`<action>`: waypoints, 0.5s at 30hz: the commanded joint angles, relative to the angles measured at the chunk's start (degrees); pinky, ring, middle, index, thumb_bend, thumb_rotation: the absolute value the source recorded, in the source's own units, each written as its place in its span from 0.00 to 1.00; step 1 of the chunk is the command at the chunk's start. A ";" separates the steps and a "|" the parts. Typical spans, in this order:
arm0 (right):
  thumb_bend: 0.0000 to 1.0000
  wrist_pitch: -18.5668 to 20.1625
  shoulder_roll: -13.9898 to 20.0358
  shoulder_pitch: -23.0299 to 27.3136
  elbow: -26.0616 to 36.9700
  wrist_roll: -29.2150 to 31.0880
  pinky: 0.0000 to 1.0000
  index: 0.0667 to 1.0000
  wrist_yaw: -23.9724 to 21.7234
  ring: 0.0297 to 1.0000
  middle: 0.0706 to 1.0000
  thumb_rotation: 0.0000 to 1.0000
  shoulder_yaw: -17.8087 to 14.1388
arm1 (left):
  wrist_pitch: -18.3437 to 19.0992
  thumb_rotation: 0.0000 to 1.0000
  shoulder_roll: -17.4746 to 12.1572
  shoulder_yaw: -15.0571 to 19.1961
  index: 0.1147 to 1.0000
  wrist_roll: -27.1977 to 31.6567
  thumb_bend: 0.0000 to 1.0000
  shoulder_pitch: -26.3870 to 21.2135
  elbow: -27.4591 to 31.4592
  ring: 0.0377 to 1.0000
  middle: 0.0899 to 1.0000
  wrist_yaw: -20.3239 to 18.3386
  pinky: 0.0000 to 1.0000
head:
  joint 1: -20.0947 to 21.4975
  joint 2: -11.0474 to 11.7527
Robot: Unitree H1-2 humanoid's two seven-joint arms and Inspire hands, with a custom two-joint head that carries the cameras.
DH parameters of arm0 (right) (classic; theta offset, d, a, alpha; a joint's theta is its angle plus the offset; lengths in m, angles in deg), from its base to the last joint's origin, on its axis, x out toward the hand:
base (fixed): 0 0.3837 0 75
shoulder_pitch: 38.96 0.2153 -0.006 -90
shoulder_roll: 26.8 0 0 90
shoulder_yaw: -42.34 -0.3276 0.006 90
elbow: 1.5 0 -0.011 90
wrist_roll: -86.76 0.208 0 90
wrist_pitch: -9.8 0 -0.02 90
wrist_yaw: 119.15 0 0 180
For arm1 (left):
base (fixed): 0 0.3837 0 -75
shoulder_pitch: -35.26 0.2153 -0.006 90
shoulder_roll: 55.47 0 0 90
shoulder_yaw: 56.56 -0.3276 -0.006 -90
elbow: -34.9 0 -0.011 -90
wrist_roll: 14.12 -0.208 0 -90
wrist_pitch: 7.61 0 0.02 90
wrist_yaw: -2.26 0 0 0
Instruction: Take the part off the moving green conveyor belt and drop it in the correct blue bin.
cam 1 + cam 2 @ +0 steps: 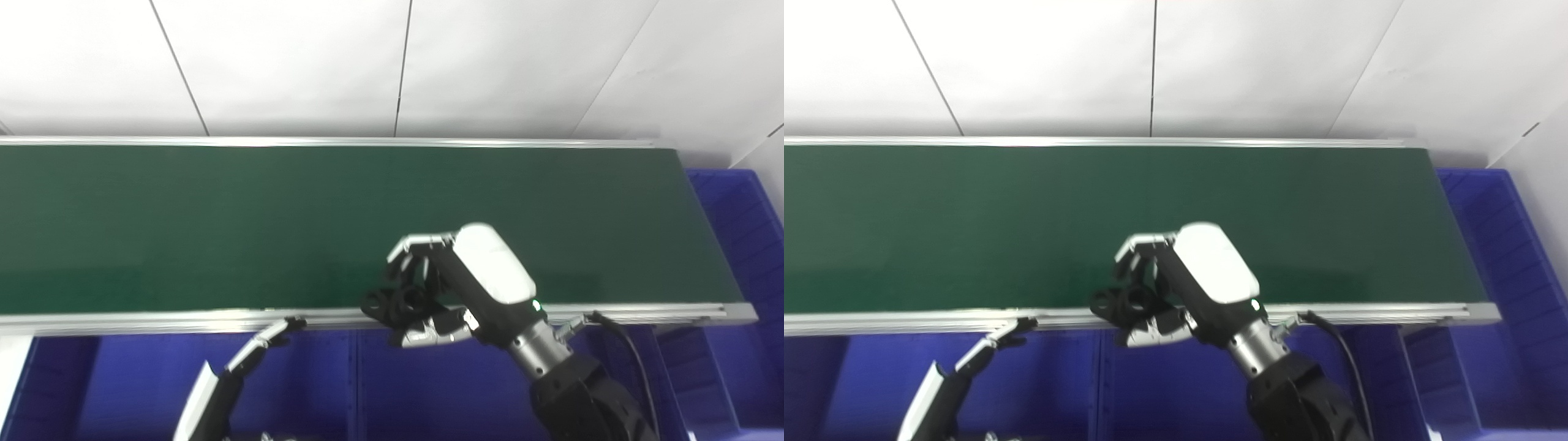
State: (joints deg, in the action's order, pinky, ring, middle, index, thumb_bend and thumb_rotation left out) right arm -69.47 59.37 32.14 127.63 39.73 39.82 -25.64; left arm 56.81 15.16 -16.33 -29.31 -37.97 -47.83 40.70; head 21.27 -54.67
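My right hand [456,282] hovers over the near rail of the green conveyor belt [306,220], shut on a black part [395,304] with round ring-like holes. The part [1124,304] sticks out to the left between fingers and thumb, right above the aluminium rail. My left hand [245,361] is low at the bottom left, over a blue bin [141,380]. Its fingers [269,335] stretch up toward the rail with nothing in them. The belt surface carries no other part.
Blue bins line the front below the belt, split by a divider [353,380]. Another blue bin [741,214] stands at the belt's right end. A black cable [631,349] runs beside my right wrist. White wall panels rise behind.
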 commanded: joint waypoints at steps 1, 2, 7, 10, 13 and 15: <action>0.51 -2.24 -0.40 -3.62 0.33 -0.46 0.27 0.51 3.30 0.34 0.45 0.00 -0.47 | -1.35 0.29 -0.08 1.83 0.81 1.10 0.61 0.58 2.06 0.84 0.86 -2.05 0.77 | 0.46 -0.83; 0.51 -2.92 -0.42 -5.10 -0.25 -0.67 0.23 0.47 4.48 0.35 0.46 0.00 -0.55 | -1.35 0.30 0.11 2.58 0.81 1.79 0.61 0.86 2.40 0.84 0.86 -3.23 0.77 | 0.61 -1.29; 0.52 -6.16 0.44 -10.59 -5.54 -1.66 0.19 0.45 11.03 0.36 0.46 0.00 -1.06 | -1.35 0.30 1.46 6.63 0.82 4.16 0.61 2.26 3.43 0.85 0.87 -9.08 0.75 | 1.69 -2.29; 0.52 -7.41 1.05 -11.68 -9.27 -1.82 0.18 0.45 14.17 0.36 0.46 0.00 -1.66 | -1.35 0.28 2.48 8.50 0.82 4.96 0.61 2.69 3.58 0.86 0.88 -11.78 0.76 | 2.50 -3.23; 0.52 -7.83 1.68 -11.56 -12.53 -2.17 0.15 0.45 16.01 0.25 0.44 0.00 -2.08 | -1.35 0.31 3.52 9.94 0.82 4.70 0.62 3.09 3.17 0.85 0.87 -13.27 0.75 | 2.36 -3.34; 0.53 -7.20 1.83 -11.35 -14.42 -2.37 0.15 0.45 16.54 0.21 0.43 0.00 -2.34 | -1.35 0.33 4.04 10.70 0.82 5.11 0.63 3.50 3.18 0.85 0.88 -14.42 0.75 | 2.32 -3.52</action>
State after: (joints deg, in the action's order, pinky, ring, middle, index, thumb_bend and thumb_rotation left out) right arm -74.17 61.04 20.78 112.77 37.73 54.72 -27.80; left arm 56.80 19.15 -6.36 -24.37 -35.11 -45.81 26.79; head 23.64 -57.92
